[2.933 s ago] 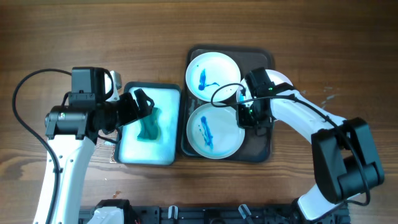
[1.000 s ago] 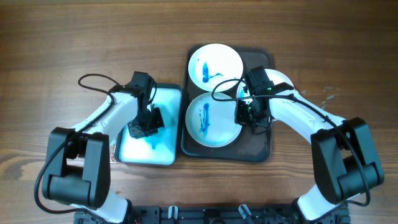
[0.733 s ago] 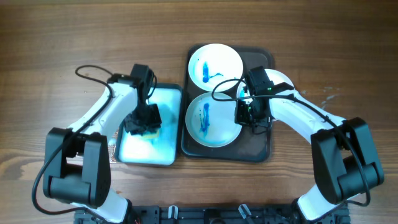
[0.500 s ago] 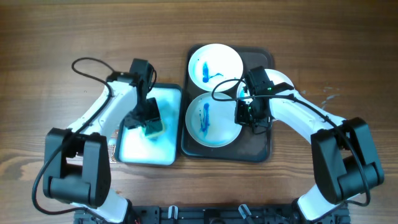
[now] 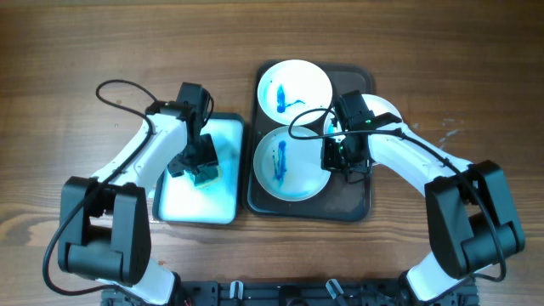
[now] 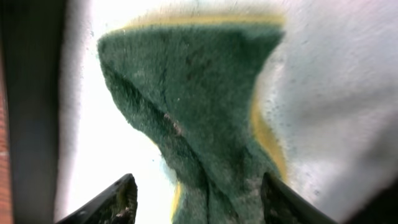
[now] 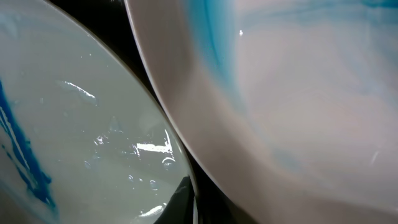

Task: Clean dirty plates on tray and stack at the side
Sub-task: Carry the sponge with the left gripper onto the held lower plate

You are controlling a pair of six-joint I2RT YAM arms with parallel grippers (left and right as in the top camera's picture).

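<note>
The dark grey tray [image 5: 353, 200] holds two plates with blue smears: a far one [image 5: 293, 89] and a near one [image 5: 289, 163]. A third plate [image 5: 387, 109] is mostly hidden under my right arm. My right gripper [image 5: 340, 157] is shut on the near plate's right rim; the right wrist view shows one finger [image 7: 186, 202] on that rim [image 7: 74, 137], with the third plate [image 7: 298, 93] close beside it. My left gripper [image 5: 197, 161] is open, down over the sponge [image 5: 206, 176]. In the left wrist view its fingers [image 6: 199, 199] straddle the green and yellow sponge [image 6: 193, 106].
A smaller white rectangular tray [image 5: 191, 200] with teal-stained water lies left of the grey tray and holds the sponge. It also shows in the left wrist view [image 6: 336, 81]. Wooden table [image 5: 102, 51] lies all around.
My left arm swung in and came down over the sponge; the white tray slid slightly left. The near plate shifted a little farther back early on. My right gripper has stayed put.
</note>
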